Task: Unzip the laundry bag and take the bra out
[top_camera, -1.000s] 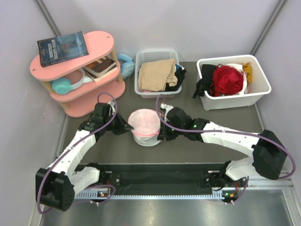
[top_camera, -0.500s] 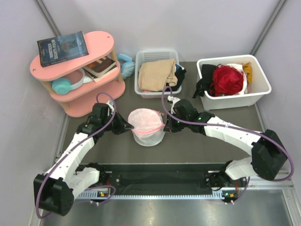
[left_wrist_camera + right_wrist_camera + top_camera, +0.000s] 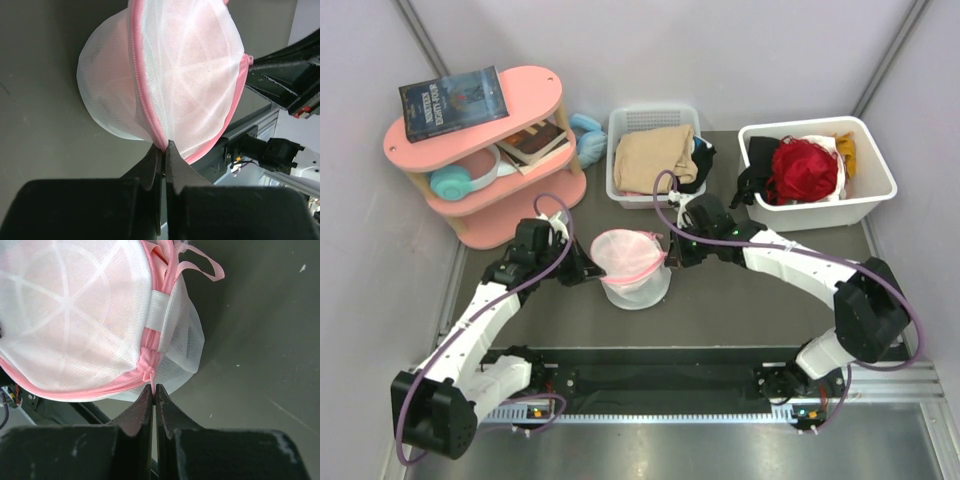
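Note:
The laundry bag [image 3: 631,262], a round white mesh pouch with pink zipper trim, stands on the table between my arms. My left gripper [image 3: 588,270] is shut on the pink rim at the bag's left side; the left wrist view shows the bag [image 3: 170,80] and the closed gripper [image 3: 164,148] pinching its trim. My right gripper [image 3: 667,257] is shut on the pink zipper pull [image 3: 151,376] at the bag's right side; the right wrist view shows the bag [image 3: 70,325] and the gripper [image 3: 153,388] below it. The zipper looks closed on both sides. The bra is hidden.
A pink three-tier shelf [image 3: 485,150] with books and headphones stands at the back left. A white bin [image 3: 655,155] with tan clothing is behind the bag. A larger white bin [image 3: 815,172] with a red garment is at the back right.
My right gripper has moved from the bag's front right back along the rim to its right side. The bag has shifted slightly. The left gripper keeps its hold.

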You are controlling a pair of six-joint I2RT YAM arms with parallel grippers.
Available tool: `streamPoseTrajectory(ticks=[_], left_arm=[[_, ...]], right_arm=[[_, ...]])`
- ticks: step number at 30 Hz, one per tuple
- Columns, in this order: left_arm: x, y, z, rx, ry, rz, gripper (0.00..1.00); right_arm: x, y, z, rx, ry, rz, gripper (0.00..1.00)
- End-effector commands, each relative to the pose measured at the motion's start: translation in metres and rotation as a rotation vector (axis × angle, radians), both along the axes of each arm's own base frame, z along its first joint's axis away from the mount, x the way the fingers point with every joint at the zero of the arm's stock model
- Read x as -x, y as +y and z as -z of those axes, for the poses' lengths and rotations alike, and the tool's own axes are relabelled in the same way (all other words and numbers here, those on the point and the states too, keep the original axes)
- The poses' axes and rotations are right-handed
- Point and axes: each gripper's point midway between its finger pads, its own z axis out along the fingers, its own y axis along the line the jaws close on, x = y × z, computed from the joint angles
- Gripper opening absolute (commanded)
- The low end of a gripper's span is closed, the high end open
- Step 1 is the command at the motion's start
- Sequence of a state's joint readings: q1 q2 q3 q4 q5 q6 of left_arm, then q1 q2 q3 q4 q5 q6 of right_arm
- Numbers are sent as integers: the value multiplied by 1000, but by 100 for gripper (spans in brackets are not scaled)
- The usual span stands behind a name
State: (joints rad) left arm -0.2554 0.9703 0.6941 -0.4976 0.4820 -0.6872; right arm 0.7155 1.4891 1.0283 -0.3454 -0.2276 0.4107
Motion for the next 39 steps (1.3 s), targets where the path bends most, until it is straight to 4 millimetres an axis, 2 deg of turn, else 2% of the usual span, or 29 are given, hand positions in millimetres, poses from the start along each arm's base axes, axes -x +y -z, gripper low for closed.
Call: streamPoseTrajectory(ticks=[1,10,22,28,32,36,37,38,39], left_arm=[[6,-4,-20,-5,-103,121,0],[17,-11,-19,3,-122,247,0],[32,-30,-24,45,-124,419,0],[37,-34,-29,64,-122,472,0],[33,-31,-27,33,-120,445,0],[22,-23,-25,-26,-102,360,47],[18,-20,-25,-47,-106,337,63],[13,-15,-26,-75,-118,301,68],[8,-14,-34,-84,-136,274,72]], right_arm=[[-25,-3,-11,16,-58,7,0],[-33,7,-17,6,-75,-34,0],[-38,19,-24,-22,-95,-99,0],[-43,14,-17,9,-93,-92,0],[-46,8,-20,5,-97,-68,0],[-43,2,-28,1,-105,-62,0],[-41,0,-26,6,-101,-58,0],[-39,-1,-27,9,-100,-57,0],[-36,-5,-29,12,-97,-53,4]])
